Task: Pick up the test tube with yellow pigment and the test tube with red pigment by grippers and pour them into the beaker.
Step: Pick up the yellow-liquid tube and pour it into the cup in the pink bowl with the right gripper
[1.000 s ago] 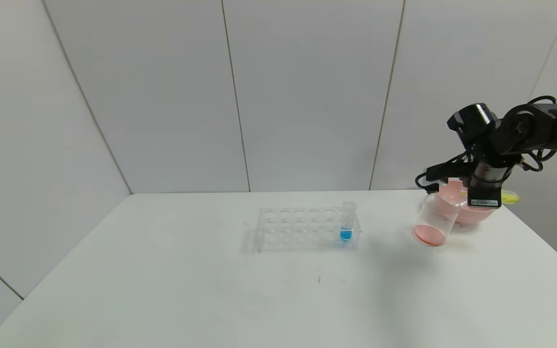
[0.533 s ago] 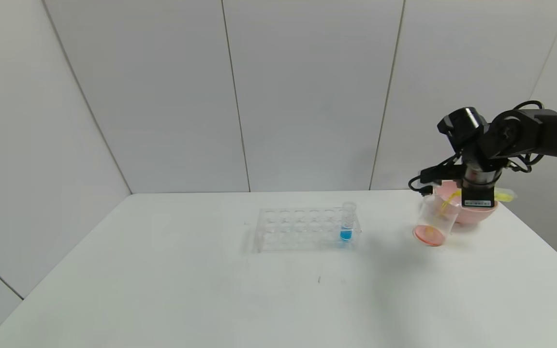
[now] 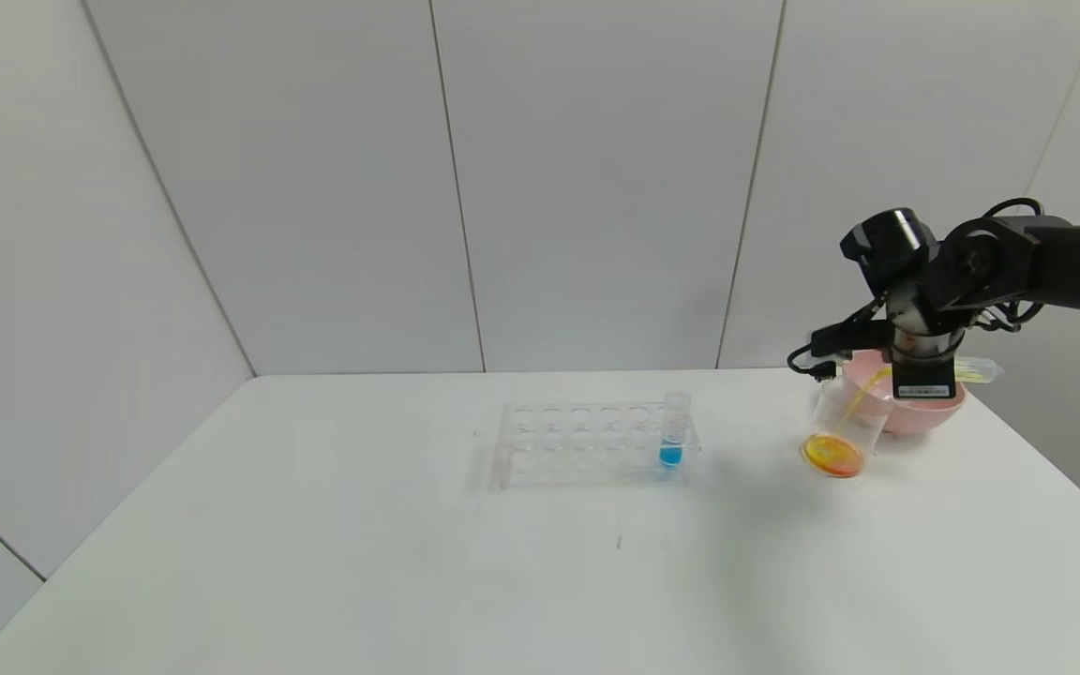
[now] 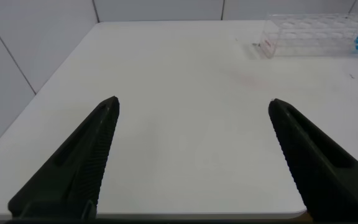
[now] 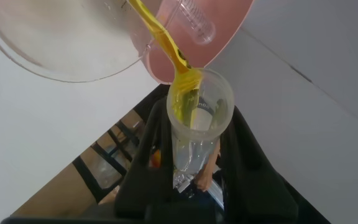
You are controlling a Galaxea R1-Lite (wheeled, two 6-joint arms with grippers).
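My right gripper (image 3: 921,375) is shut on the test tube with yellow pigment (image 3: 979,372), held tilted over the beaker (image 3: 842,424). A thin yellow stream (image 3: 861,398) runs from the tube's mouth (image 5: 201,102) into the beaker, which holds orange liquid at its bottom (image 3: 832,455). In the right wrist view the gripper (image 5: 199,134) grips the tube from both sides above the beaker's rim (image 5: 61,68). An empty clear tube (image 5: 194,22) lies in the pink bowl (image 5: 229,37); no red-filled tube shows. My left gripper (image 4: 192,104) is open and empty over the table's near left.
The pink bowl (image 3: 920,411) stands right behind the beaker near the table's right edge. A clear tube rack (image 3: 587,445) sits mid-table with a blue-liquid tube (image 3: 671,436) at its right end. The rack also shows in the left wrist view (image 4: 309,34).
The right gripper moved slightly left and tipped the yellow tube further. The yellow stream began, and the beaker's liquid turned from pinkish red to orange.
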